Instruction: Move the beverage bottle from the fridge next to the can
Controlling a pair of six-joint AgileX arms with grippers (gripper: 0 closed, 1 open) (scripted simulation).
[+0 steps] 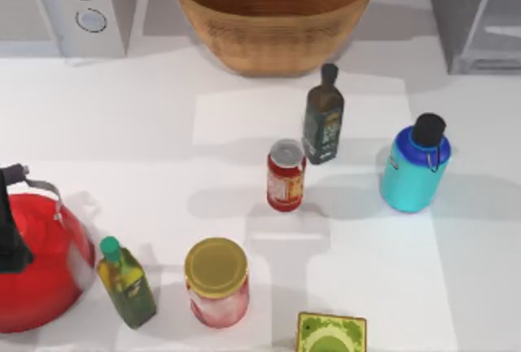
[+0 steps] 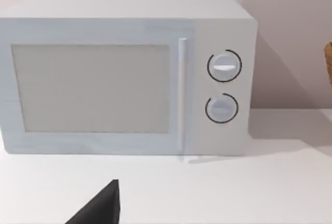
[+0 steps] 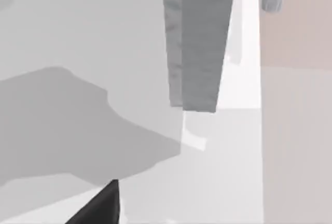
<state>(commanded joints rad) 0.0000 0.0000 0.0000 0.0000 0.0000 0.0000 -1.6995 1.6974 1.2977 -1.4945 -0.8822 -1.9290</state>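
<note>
The teal beverage bottle (image 1: 413, 169), with its black cap and loop handle, stands upright on the white table (image 1: 163, 124), right of centre. The red can (image 1: 286, 175) with a silver top stands to its left, a clear gap between them. The grey fridge (image 1: 480, 14) sits at the back right corner, and a grey panel of it (image 3: 197, 37) hangs close in the right wrist view. A black edge of my left gripper (image 2: 98, 207) faces the white microwave. A black edge of my right gripper (image 3: 98, 206) is near the fridge.
A wicker basket (image 1: 273, 10) stands at back centre and the microwave (image 1: 69, 6) at back left. A dark green bottle (image 1: 324, 116) is behind the can. A red kettle (image 1: 37, 258), olive bottle (image 1: 126, 283), gold-lidded jar (image 1: 216, 281) and green box (image 1: 331, 334) line the front.
</note>
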